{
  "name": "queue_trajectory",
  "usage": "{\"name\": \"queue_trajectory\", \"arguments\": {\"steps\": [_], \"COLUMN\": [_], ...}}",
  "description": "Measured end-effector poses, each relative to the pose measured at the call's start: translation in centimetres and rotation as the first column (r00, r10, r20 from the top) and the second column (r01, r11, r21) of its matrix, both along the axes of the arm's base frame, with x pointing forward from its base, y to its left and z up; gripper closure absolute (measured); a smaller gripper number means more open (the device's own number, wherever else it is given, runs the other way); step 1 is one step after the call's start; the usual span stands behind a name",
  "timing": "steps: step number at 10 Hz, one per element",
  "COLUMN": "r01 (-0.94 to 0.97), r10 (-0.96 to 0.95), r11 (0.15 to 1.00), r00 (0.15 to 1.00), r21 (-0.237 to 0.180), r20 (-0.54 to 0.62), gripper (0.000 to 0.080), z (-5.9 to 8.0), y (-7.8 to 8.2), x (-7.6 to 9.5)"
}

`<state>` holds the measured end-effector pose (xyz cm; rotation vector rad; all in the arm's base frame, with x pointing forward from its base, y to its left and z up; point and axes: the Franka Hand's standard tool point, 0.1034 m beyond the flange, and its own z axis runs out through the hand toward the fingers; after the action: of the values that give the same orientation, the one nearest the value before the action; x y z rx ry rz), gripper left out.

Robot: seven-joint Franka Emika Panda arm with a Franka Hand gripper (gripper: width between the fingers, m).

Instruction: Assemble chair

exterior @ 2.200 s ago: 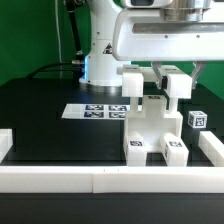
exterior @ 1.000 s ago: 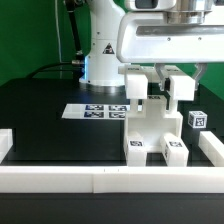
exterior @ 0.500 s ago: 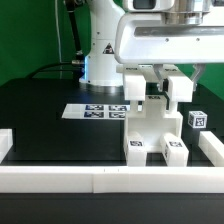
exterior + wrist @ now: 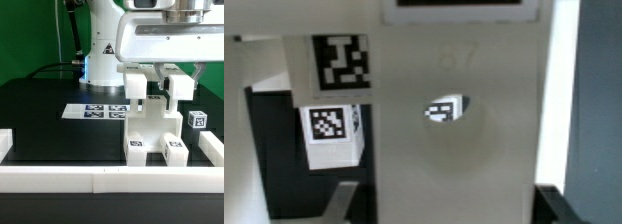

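the two-finger gripper [image 4: 160, 83], clenched on an upper piece of the chunky matte-white plastic chair [image 4: 152, 128] standing on the black table [image 4: 40, 115] beside the marker board [image 4: 95, 110], likely must hold it square and press straight down to seat it.

Black desk [image 4: 40, 125]. Marker board [image 4: 93, 111] lies flat mid-desk. White border rails [image 4: 60, 180] along the near edge. Green backdrop [image 4: 25, 40] behind.
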<state>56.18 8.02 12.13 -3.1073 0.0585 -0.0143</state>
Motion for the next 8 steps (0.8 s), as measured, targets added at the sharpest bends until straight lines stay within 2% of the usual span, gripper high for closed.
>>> {"name": "queue_trajectory", "arguments": {"steps": [8], "r01": [-0.005], "r10": [0.005], "r11": [1.0], "r00": [0.999], "r21": [0.0], "r20": [0.041], "gripper": [0.0511], "z": [-0.02], "y": [-0.21], "x": [-0.29]}}
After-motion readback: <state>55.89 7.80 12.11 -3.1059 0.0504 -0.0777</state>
